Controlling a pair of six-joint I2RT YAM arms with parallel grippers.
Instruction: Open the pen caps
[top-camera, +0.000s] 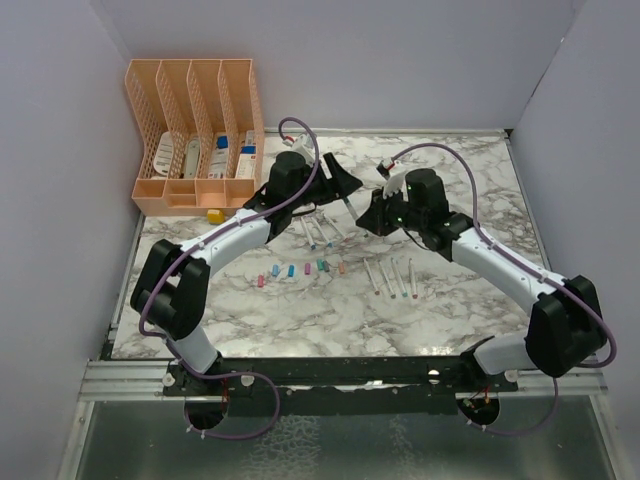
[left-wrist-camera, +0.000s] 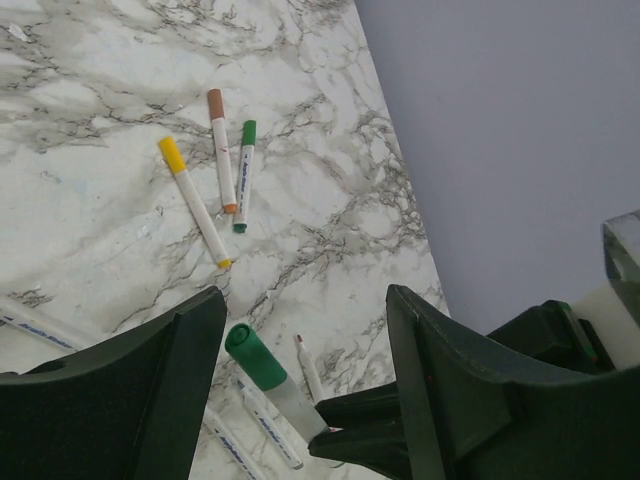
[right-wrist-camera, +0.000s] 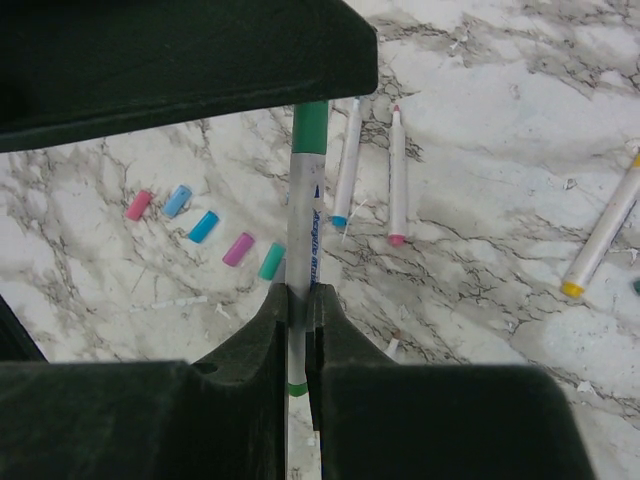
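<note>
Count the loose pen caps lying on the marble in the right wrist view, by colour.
Pink cap: 1
Pale blue cap: 1
Bright blue cap: 1
Purple cap: 1
Teal cap: 1
Total: 5

Marble-patterned counter (top-camera: 300, 310) boxed in by plain lilac walls (top-camera: 380, 60).
A peach slotted file rack (top-camera: 150, 130) stands at its far left corner.

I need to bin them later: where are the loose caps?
Top view: the caps lie in a row in the middle of the table, just left of four pens.
</note>
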